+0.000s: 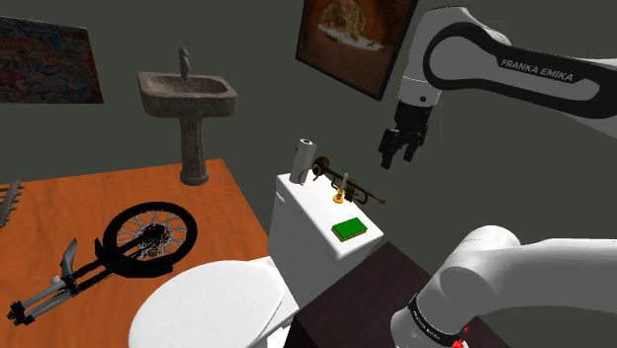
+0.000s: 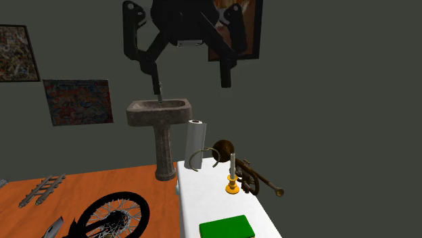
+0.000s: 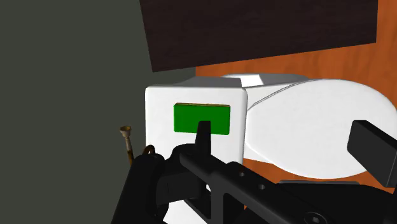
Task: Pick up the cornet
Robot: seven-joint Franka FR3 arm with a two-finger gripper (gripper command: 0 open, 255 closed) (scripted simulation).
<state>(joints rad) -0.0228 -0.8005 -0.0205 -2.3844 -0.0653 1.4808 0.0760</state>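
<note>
The cornet (image 1: 348, 184) is a dark brass horn lying on the white toilet tank lid (image 1: 305, 205). In the second exterior view the cornet (image 2: 254, 177) has its bell toward the paper roll and its mouthpiece toward the view's right. Its mouthpiece end (image 3: 126, 136) pokes out past the tank's edge in the wrist view. My gripper (image 1: 403, 149) hangs in the air well above the tank, up and to the shoulder view's right of the cornet. The gripper (image 2: 191, 78) is open with its fingers wide apart and nothing between them; the gripper (image 3: 289, 143) looks down on the tank.
Beside the cornet stand a candle in a yellow holder (image 2: 232, 178), a paper roll (image 2: 195, 142) and a green block (image 1: 350, 229). The toilet seat (image 1: 208, 306) lies below the tank. A stone sink (image 1: 188, 99) and a motorcycle's front wheel with its fork occupy the orange floor.
</note>
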